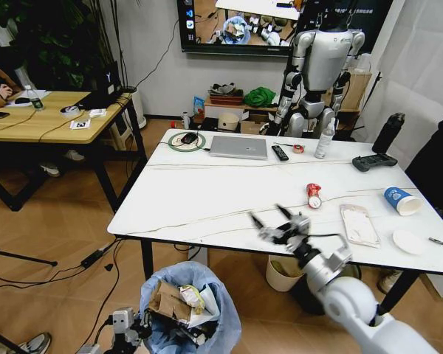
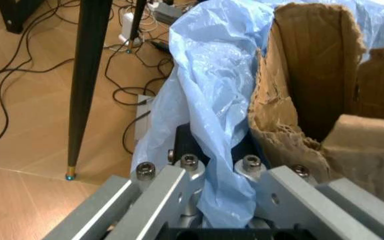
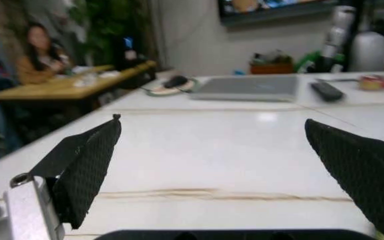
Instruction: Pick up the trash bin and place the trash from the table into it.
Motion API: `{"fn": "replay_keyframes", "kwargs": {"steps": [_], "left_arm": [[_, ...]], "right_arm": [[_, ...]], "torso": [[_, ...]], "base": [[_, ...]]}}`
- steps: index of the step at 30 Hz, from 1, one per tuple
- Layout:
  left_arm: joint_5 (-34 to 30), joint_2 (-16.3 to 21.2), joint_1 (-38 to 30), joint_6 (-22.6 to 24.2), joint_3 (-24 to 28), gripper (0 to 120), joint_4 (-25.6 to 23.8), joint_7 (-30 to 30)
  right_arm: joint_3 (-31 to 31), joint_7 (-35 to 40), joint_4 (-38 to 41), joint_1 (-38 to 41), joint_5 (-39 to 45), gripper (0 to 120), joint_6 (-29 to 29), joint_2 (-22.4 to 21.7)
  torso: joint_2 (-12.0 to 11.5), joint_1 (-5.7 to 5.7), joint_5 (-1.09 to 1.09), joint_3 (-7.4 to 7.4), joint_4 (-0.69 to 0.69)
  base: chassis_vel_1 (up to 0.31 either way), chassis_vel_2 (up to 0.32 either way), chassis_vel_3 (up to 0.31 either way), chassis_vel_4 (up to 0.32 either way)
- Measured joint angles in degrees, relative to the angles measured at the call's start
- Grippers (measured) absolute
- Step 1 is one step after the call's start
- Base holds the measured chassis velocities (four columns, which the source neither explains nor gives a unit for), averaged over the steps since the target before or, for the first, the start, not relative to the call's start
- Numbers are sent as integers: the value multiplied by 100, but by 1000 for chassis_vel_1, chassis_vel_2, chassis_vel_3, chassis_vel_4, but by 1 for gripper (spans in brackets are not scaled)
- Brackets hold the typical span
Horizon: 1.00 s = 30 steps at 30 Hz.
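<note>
The table (image 1: 207, 199) holds a crushed can (image 1: 313, 195) near the middle. Trash bin (image 1: 207, 284) hangs near-left, its bag clamped by the left gripper (image 2: 222, 200). Right gripper (image 1: 272, 218) hovers, jaws apart; thin plastic could slip.

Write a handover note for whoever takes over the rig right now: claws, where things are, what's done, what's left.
Left claw: low beside the table, shut on the trash bin's blue liner rim.
Right claw: open and empty, above the table's near edge.
Done: torn cardboard and crumpled wrappers are in the bin.
Left on the table, toward the robot's right: crushed red can, clear plastic package, blue paper cup, white disc.
Leave alone: laptop, remote, game controller.
</note>
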Motion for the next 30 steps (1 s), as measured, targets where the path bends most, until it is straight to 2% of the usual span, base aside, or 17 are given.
{"fn": "replay_keyframes", "kwargs": {"steps": [1, 7, 20, 27, 30], "left_arm": [[0, 0, 0, 0, 0, 0, 0, 0], [-9, 12, -28, -1, -33, 0, 1, 1], [-10, -84, -38, 0, -66, 0, 36, -2], [-10, -94, -51, 6, -70, 0, 49, -7], [-11, -96, -53, 9, -71, 0, 54, -9]], "right_arm": [[0, 0, 0, 0, 0, 100, 0, 0], [93, 468, -785, 721, -73, 100, -1224, 219], [-152, 408, -2065, 1331, -241, 100, -1488, 501], [-192, 372, -2285, 1387, -333, 100, -1475, 516], [-200, 343, -2369, 1392, -348, 96, -1463, 515]], "torso": [[0, 0, 0, 0, 0], [0, 0, -1, 0, 3], [0, 1, -1, 0, 2], [0, 1, -1, 0, 1], [0, 0, -1, 0, 1]], "base": [[0, 0, 0, 0], [0, 0, 0, 0], [0, 0, 0, 0], [0, 0, 0, 0], [0, 0, 0, 0]]}}
